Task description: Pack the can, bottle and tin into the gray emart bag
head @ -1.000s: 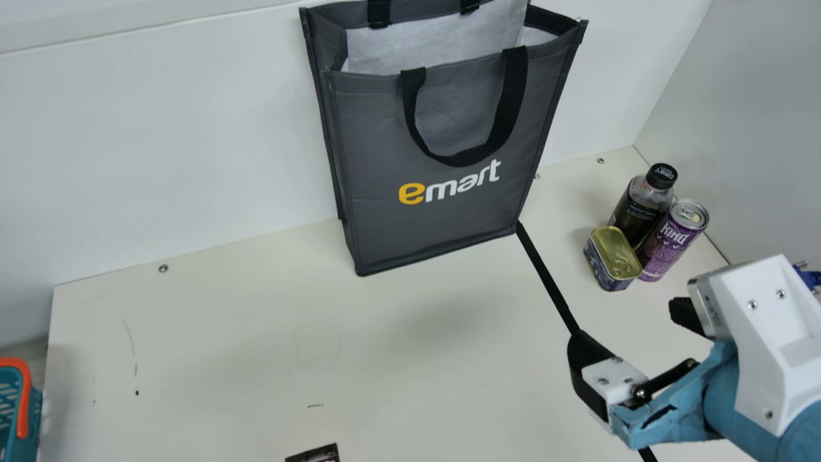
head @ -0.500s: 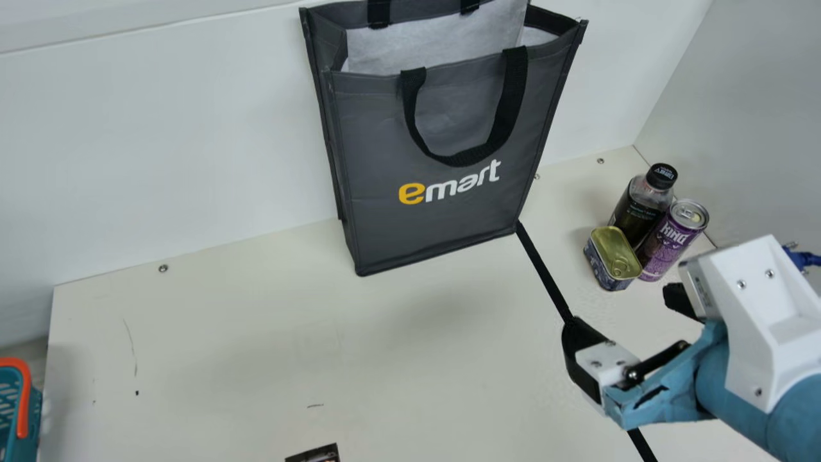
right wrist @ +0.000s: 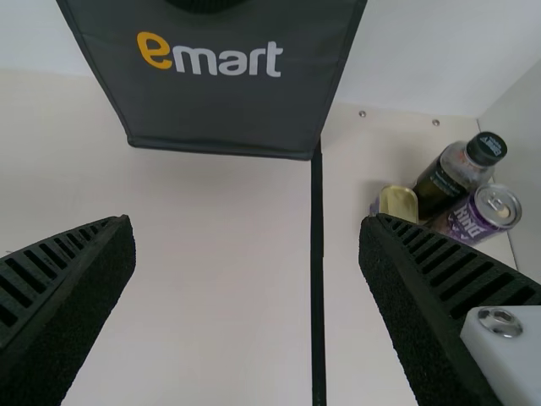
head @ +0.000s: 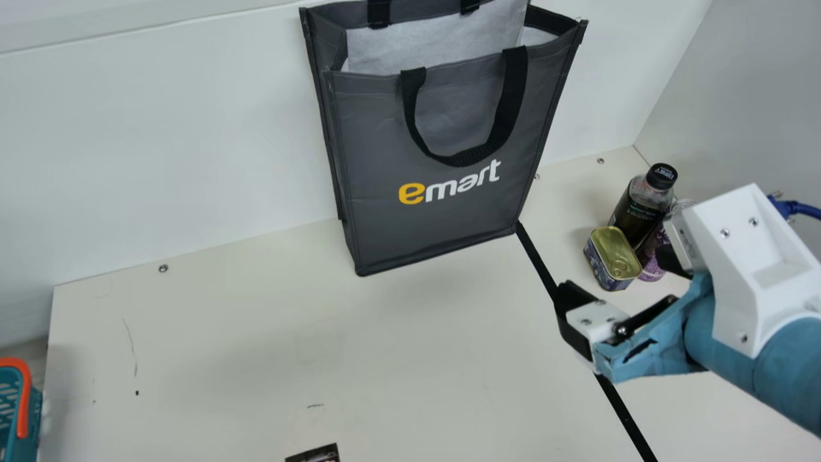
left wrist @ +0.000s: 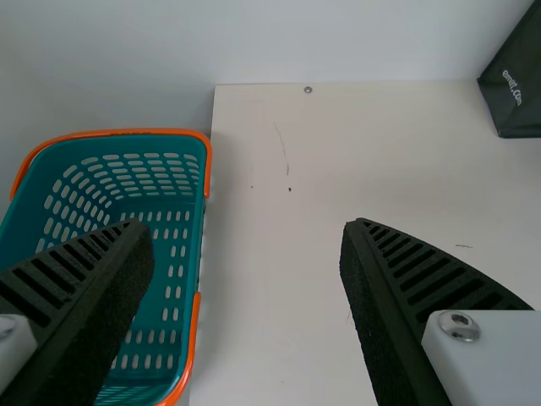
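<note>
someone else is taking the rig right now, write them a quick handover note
Left gripper: open, empty.
Right gripper: open, empty.
Can, bottle and tin: grouped on the table, to the right of the bag in the main view.
Bag: upright, its mouth open.
Done: none of the three packed.
Left: pick up all three and put them in the bag.

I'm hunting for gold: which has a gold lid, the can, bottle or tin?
The low tin; the bottle has a black cap and the can a silver top.
</note>
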